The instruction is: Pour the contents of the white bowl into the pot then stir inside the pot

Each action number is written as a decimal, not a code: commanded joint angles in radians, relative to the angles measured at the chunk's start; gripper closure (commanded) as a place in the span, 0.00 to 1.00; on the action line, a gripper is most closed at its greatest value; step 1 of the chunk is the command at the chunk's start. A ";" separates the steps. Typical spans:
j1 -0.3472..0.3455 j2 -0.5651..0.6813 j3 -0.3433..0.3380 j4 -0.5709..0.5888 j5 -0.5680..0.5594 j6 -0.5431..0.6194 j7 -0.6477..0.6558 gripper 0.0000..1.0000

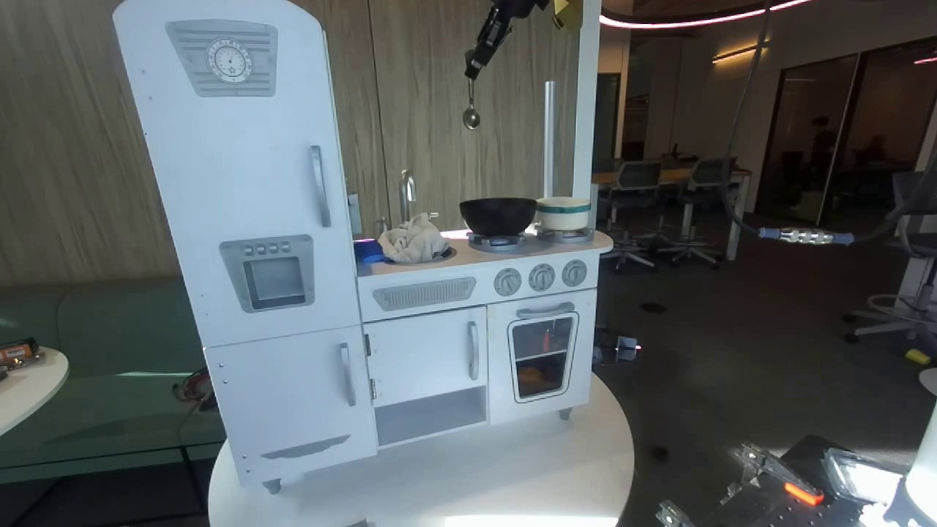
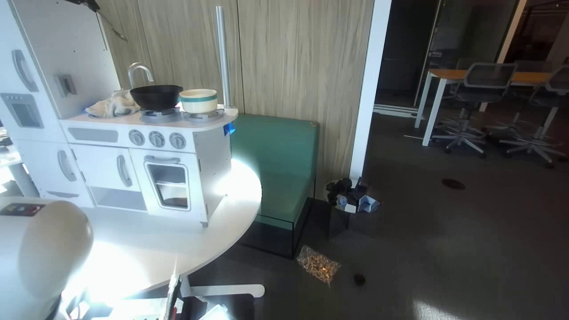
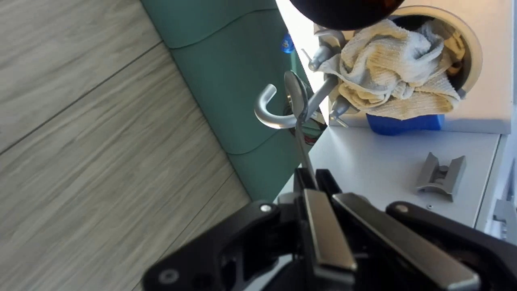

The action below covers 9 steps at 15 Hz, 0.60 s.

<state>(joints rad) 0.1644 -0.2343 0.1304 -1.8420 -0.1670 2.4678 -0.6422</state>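
1. Top centre of an exterior view: the gripper (image 1: pixel 472 72) points down from the upper edge, its jaws closed on the handle of a metal spoon (image 1: pixel 471 117), whose rounded end hangs lowest.
2. Lower middle of the wrist view: the fingertips (image 3: pixel 328 181) pinch that handle from both sides. The spoon's head shows near the centre, overlapping the curved tap (image 3: pixel 274 121).
3. Right of centre in an exterior view: the dark pot (image 1: pixel 499 217) sits upright on the left burner (image 1: pixel 492 244), well below the spoon and apart from it.
4. Top edge of the wrist view: the pot is partly cut off by the frame; what it holds cannot be told.
5. Upper left of an exterior view: the white bowl (image 2: pixel 198 104), banded in green, stands upright on the right burner (image 2: pixel 205 117), just beside the pot. Its contents are hidden.
6. Upper right of the wrist view: a crumpled cloth (image 3: pixel 396 68) fills much of the sink (image 3: pixel 476 52), next to something blue (image 3: pixel 404 124).
7. Centre of an exterior view: the toy kitchen (image 1: pixel 424 351) stands on a white table (image 1: pixel 505 468).
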 commanded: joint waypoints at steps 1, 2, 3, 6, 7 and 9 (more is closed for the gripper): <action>-0.037 0.012 -0.049 0.005 -0.007 0.025 0.067 0.98; -0.044 0.028 -0.063 0.010 -0.002 0.018 0.069 0.98; -0.046 0.047 -0.076 0.014 0.011 0.014 0.063 0.98; -0.039 0.107 -0.110 0.019 0.101 -0.012 0.022 0.98; -0.040 0.123 -0.111 0.015 0.123 -0.016 0.021 0.98; -0.044 0.151 -0.106 0.005 0.158 -0.025 0.003 0.98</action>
<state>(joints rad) 0.1176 -0.1184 0.0249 -1.8481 -0.0675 2.4572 -0.6068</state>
